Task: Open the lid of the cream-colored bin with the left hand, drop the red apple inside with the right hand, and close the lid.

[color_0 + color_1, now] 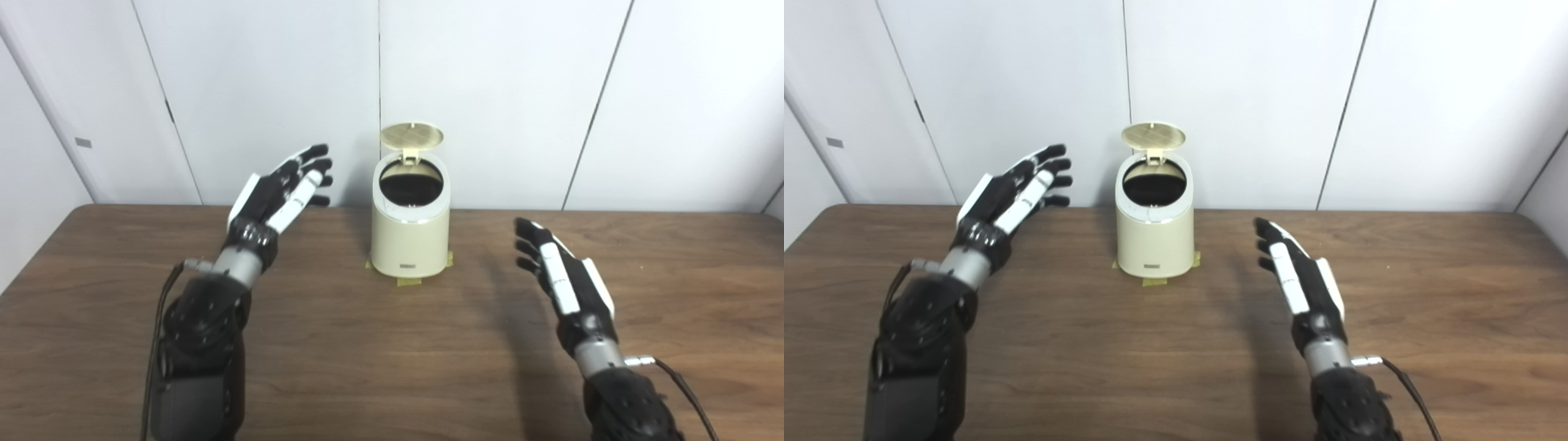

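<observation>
The cream-colored bin (409, 236) stands at the back middle of the brown table (367, 343), near the wall. Its round lid (411, 136) is flipped up and stands upright behind the dark opening (411, 181). I see no red apple in either view; the bin's inside is dark. My left hand (278, 193) is raised to the left of the bin, open and empty, fingers spread toward the lid, apart from it. My right hand (560, 272) hovers low over the table to the right of the bin, open and empty.
Yellow tape pieces (409, 281) hold the bin's base to the table. White wall panels (490, 92) rise right behind the bin. Cables run from both wrists, the left one (160, 306) and the right one (680, 380).
</observation>
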You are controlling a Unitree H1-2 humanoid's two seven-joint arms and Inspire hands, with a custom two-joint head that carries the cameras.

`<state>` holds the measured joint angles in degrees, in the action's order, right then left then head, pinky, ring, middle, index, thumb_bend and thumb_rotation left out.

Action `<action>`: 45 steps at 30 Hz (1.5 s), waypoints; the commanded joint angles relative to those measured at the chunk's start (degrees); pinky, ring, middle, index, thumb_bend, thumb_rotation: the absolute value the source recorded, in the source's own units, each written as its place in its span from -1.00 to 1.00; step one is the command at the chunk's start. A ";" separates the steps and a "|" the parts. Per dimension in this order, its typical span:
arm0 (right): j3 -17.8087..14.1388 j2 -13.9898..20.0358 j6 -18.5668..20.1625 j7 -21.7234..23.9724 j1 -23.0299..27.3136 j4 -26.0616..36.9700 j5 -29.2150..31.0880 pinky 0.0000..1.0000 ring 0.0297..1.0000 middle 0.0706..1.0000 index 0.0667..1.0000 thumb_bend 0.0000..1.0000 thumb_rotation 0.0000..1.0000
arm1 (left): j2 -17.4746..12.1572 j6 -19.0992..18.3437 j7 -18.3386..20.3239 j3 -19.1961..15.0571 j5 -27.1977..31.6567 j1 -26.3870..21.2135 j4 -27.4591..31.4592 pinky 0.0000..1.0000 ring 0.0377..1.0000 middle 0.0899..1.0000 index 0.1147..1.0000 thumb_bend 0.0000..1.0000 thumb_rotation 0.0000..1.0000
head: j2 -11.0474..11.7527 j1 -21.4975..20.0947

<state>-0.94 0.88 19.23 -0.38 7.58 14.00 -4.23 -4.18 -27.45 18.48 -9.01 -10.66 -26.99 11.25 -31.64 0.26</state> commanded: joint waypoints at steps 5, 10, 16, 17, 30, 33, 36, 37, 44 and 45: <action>0.27 -0.47 -4.16 -0.45 -0.92 2.07 0.46 0.82 0.83 0.83 0.78 0.04 1.00 | -0.20 0.55 -1.26 2.01 0.20 -10.22 -5.86 0.54 0.69 0.73 0.71 -0.28 0.24 | 0.04 0.01; 1.32 -0.67 -6.22 -1.01 -2.03 1.01 -1.04 0.78 0.86 0.91 0.89 0.19 1.00 | -0.83 0.61 -1.55 4.51 -0.07 -15.83 -10.52 0.68 0.76 0.79 0.74 -0.18 0.35 | 0.04 0.00; 1.30 -1.21 -5.90 -0.70 -2.50 0.92 -0.06 0.81 0.90 0.96 0.93 0.22 1.00 | -2.87 0.90 -1.43 8.76 -0.84 -20.36 -15.23 0.83 0.83 0.85 0.82 -0.19 0.67 | 0.16 -0.02; 1.27 -1.29 -5.67 -0.54 -2.52 0.95 0.27 0.82 0.91 0.96 0.94 0.22 1.00 | -3.21 1.52 -1.51 9.37 -0.58 -20.98 -16.38 0.88 0.86 0.86 0.83 -0.19 0.69 | 0.23 -0.11; 2.07 0.47 -3.53 1.05 -2.40 1.45 0.61 0.83 0.87 0.90 0.89 0.18 1.00 | -6.00 9.01 -5.22 16.80 -4.29 -27.25 -27.44 0.95 0.94 0.86 0.75 -0.28 0.86 | 0.23 0.02; 2.06 0.69 -3.15 1.23 -2.27 1.45 0.81 0.79 0.85 0.87 0.88 0.17 1.00 | -6.90 11.71 -6.12 19.63 -7.20 -27.82 -28.60 0.94 0.93 0.86 0.74 -0.25 0.77 | 0.16 0.12; 1.99 0.87 -2.81 1.49 -2.20 1.32 1.30 0.72 0.83 0.85 0.88 0.15 1.00 | -9.10 12.66 -6.97 24.99 -14.62 -28.13 -27.90 0.69 0.81 0.79 0.71 -0.14 0.73 | 0.17 0.05; 1.97 0.91 -2.74 1.57 -2.19 1.24 1.42 0.70 0.82 0.85 0.88 0.15 1.00 | -9.71 12.58 -7.15 26.48 -16.79 -28.18 -27.55 0.62 0.76 0.76 0.71 -0.11 0.72 | 0.17 0.05; 2.32 1.55 -1.16 2.06 -2.15 0.98 0.69 0.59 0.76 0.80 0.87 0.15 1.00 | -12.46 15.75 -7.30 31.64 -25.42 -27.80 -25.61 0.54 0.69 0.68 0.66 -0.04 0.60 | -0.05 0.06; 2.44 1.63 -0.65 2.05 -2.11 1.03 0.38 0.57 0.75 0.79 0.86 0.14 1.00 | -12.85 16.23 -7.29 32.31 -26.73 -27.73 -25.29 0.60 0.70 0.67 0.63 -0.03 0.60 | -0.10 0.07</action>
<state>1.37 2.17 18.64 1.53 3.62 13.60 -3.56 -16.26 -13.25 12.69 23.04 -35.09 -51.22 -16.38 -31.73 0.26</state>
